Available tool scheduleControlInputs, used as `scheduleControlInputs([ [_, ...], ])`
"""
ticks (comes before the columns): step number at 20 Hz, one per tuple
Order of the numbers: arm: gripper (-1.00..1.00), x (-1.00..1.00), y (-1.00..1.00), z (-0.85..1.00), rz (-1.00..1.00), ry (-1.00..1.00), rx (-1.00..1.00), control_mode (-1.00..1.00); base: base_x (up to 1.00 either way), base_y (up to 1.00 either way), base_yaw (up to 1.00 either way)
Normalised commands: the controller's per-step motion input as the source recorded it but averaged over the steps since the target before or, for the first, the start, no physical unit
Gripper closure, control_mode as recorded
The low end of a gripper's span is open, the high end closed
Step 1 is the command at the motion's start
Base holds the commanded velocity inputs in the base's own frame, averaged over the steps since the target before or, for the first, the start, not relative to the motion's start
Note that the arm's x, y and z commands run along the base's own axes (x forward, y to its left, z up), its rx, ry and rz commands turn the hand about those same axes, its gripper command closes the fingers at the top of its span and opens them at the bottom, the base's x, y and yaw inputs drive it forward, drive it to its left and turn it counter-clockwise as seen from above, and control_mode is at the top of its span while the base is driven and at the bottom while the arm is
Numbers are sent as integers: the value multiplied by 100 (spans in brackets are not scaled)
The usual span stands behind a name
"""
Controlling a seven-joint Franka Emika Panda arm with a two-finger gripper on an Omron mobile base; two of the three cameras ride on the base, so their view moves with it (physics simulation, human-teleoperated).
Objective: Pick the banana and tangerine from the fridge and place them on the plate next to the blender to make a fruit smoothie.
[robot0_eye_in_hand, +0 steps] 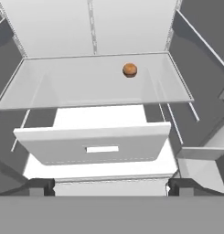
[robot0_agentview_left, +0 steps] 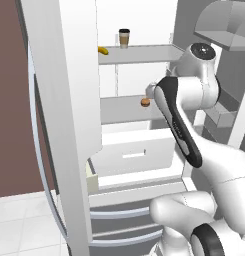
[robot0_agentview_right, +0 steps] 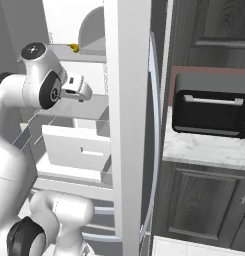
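Right at your lens, the gripper (robot0_eye_in_hand: 111,186) shows its two dark fingertips at the bottom corners of the hand view, spread wide with nothing between them. You're facing straight into the open fridge (robot0_agentview_left: 69,125), and that stance looks deliberate: jaws wide, ready to reach for fruit.

Just beyond the fingertips sits the pull-out drawer (robot0_eye_in_hand: 93,144), drawn forward a little. Above the drawer is the glass shelf (robot0_eye_in_hand: 63,89), and there's your tangerine (robot0_eye_in_hand: 130,70), resting toward the back of that shelf, right of centre, well clear of the fingers. In the left base view the tangerine (robot0_agentview_left: 145,102) sits just beside the arm's wrist, so you're close but not on it yet.

One shelf above the tangerine, the banana (robot0_agentview_left: 103,50) lies on the left part of the top shelf, with the coffee cup (robot0_agentview_left: 124,38) standing just beside it, to its right. Mind that cup when you go for the banana.

My read: neither fruit is picked, and the tangerine looks like the nearer target. You'd need to advance over the drawer front and along the shelf to bracket it.
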Motion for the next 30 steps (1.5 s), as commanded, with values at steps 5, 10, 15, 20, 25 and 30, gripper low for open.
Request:
scheduleControlInputs([
  [5,-100,57,0,-77,-6,1,-15,-100,0,0,0],
  [10,-100,59,0,-44,-7,0,-7,-100,0,0,0],
  [15,-100,67,-1,-6,-7,5,0,-100,0,0,0],
  [20,-100,21,-2,-13,-3,1,-4,-100,0,0,0],
  [25,-100,62,-2,-19,-3,0,-2,-100,0,0,0],
  [30,-100,60,-17,-11,-2,0,0,-100,0,0,0],
])
